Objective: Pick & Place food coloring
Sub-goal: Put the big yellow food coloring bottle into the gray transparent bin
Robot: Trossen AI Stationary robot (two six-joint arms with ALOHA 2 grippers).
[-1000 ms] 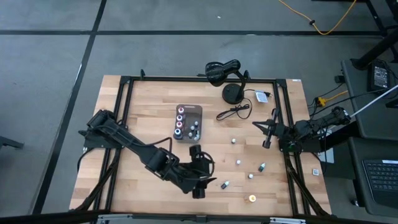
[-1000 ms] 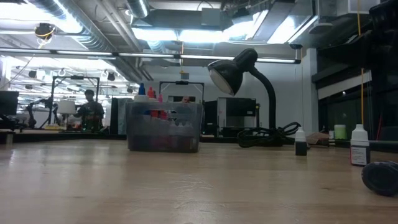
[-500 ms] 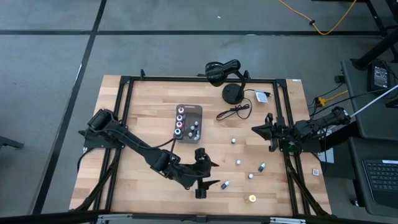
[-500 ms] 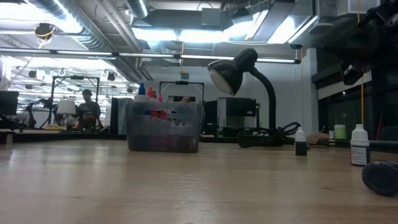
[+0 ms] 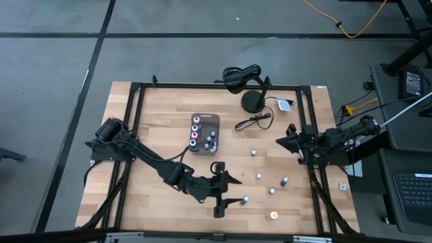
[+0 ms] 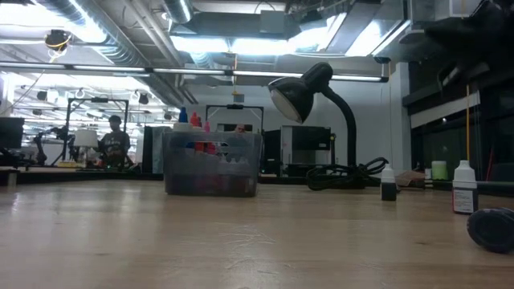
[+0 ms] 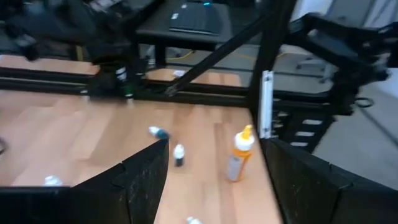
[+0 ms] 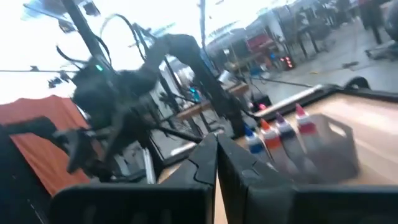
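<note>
Six loose bottles lie scattered on the near right part of the table: one just beside the left gripper, an orange-capped one near the front edge, and others at and. More bottles stand in the gray tray toward the middle.

The step in hand looks like a reach for a pick: the left gripper hovers well above the table with its fingers spread and nothing between them. In its wrist view the orange-capped bottle stands ahead between the fingers, with a small dark one beside it. The next move likely calls for lining up on one bottle, descending and closing without knocking it over.

The right gripper moves at the right edge, closed and empty.

Cap colours of the smallest bottles are hard to make out. The low view cuts off the left gripper and shows only the right one, the tray, lamp and two bottles at right.
</note>
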